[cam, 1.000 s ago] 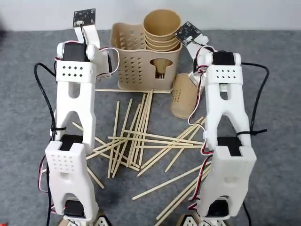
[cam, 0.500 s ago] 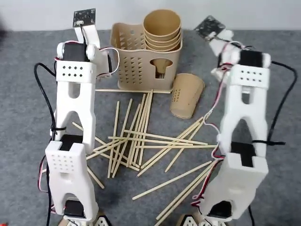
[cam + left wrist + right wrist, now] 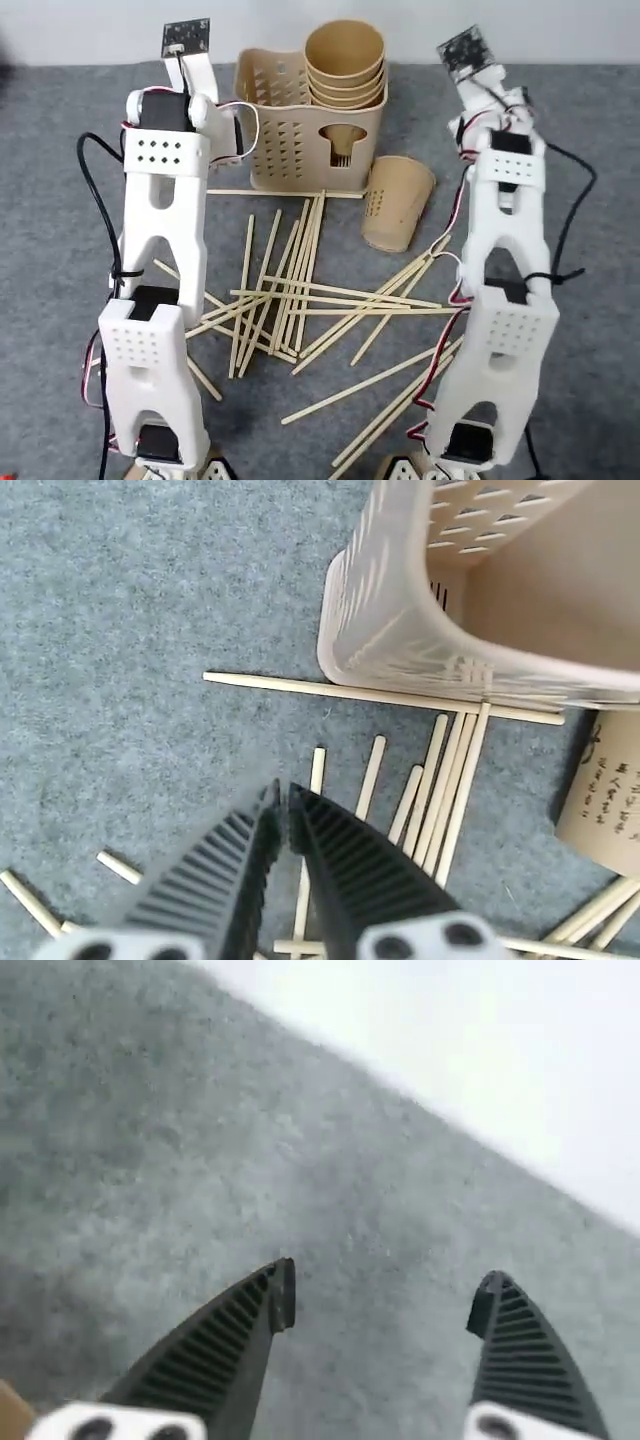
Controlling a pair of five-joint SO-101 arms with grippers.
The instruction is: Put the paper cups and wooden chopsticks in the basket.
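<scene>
Basket [image 3: 300,140] at 12 o'clock holding stacked cups [image 3: 345,60]; one cup [image 3: 395,205] lying at its 4 o'clock; chopsticks [image 3: 300,290] scattered centrally. Left gripper [image 3: 283,795] closed, empty; right gripper [image 3: 388,1285] open.

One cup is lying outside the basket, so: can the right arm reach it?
Probably yes. The fallen cup lies uncovered beside the basket, close to the right arm, and the right gripper is open, though it faces bare carpet.

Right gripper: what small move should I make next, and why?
Probably bring the right gripper toward the loose paper cup: it is open over bare mat, holding nothing, and that cup lies on its side beside the basket, outside it, while the stacked cups already sit inside.
</scene>
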